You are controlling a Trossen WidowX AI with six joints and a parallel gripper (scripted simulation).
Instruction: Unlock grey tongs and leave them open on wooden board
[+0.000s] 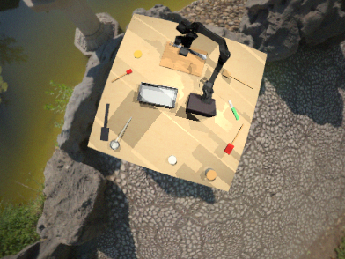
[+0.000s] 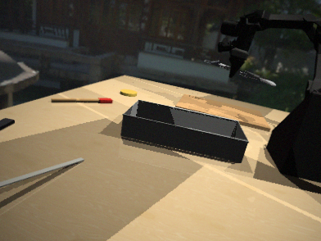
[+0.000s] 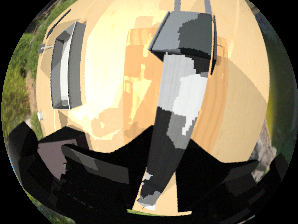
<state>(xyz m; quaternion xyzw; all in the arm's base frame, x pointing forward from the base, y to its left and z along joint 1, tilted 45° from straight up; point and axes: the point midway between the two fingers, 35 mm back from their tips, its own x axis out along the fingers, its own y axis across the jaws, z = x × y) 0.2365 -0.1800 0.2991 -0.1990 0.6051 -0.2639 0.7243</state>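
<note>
My gripper points down and is shut on the grey tongs, holding them in the air above the wooden board. In the exterior view the tongs lie nearly level, with the end toward the arm's base a little lower. In the wrist view they run up between the fingers to a wide grey block. Whether the arms are locked or spread, I cannot tell. The roasting tin stands apart from the board, with nothing across it.
A yellow disc and a red-headed tool lie left of the board. A brush lies to its right. The arm's dark base stands beside the tin. A ladle and black spatula lie farther off.
</note>
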